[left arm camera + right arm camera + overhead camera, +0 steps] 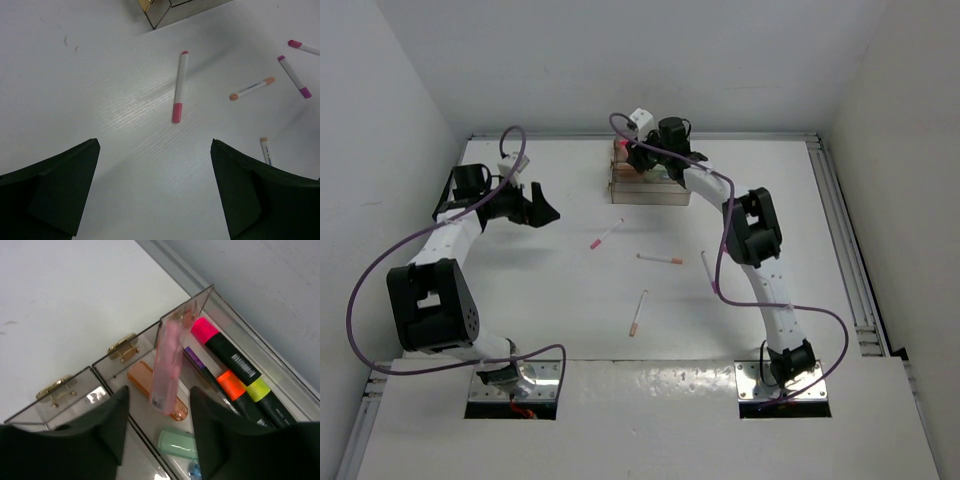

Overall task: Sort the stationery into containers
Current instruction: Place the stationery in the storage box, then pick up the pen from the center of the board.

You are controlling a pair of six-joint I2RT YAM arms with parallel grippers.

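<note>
Finds the left gripper (155, 144) spread wide and empty over the table (100, 75), a pink-capped pen (178, 87) just ahead. Finds the right gripper (160, 390) partly open above the clear trays (187, 305), jaws apart from the pink piece (167, 355) leaning inside, highlighters (230, 357) in the neighbouring tray.

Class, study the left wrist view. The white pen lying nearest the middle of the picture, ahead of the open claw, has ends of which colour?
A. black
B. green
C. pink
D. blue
C: the white pen ahead of the left claw has a long pink cap at one end and a small pink tip at the other.
</note>
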